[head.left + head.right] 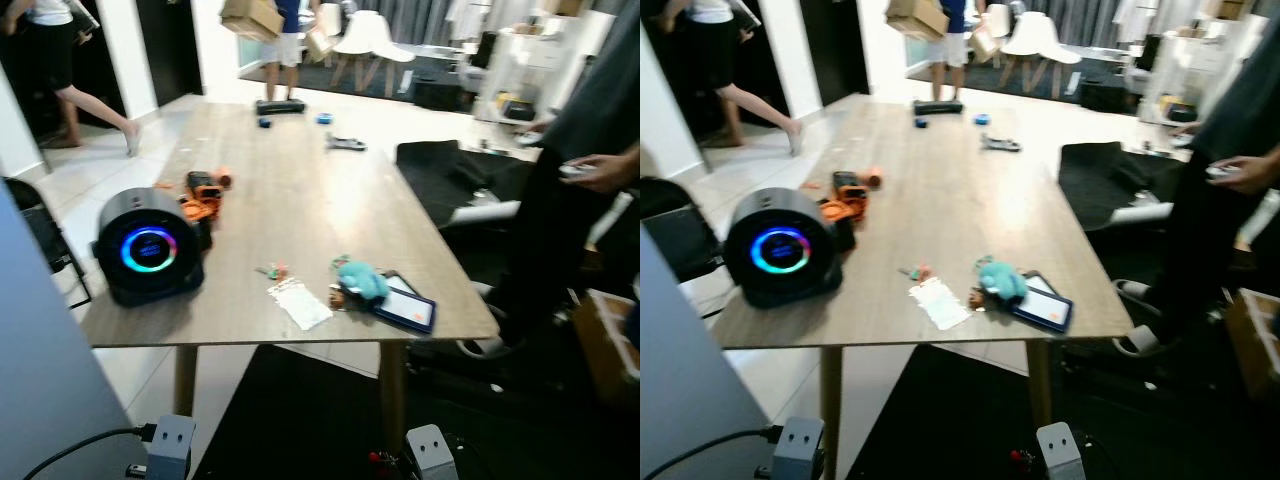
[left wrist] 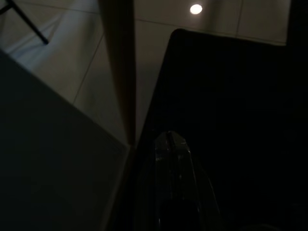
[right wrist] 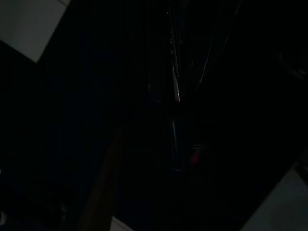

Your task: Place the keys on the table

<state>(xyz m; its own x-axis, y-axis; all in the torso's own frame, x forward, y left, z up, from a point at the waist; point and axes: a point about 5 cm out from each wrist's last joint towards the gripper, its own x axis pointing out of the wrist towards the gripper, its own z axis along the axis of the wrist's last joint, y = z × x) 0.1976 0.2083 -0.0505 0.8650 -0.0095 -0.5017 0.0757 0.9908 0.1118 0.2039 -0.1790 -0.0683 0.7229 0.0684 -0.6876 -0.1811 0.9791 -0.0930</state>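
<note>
Wooden table (image 1: 300, 200) carries keys (image 1: 358, 282) (teal fob); both arms' finger state indiscernible.

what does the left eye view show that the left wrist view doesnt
Left eye view: the wooden table top with a round black speaker lit by a glowing ring, a teal plush beside a dark-framed card holder, a white paper slip, and a person standing at the robot's right. Left wrist view: a ceiling light's reflection on the floor tiles, with the left end effector hanging idle in shade. Shared: a table leg and pale tiled floor.
</note>
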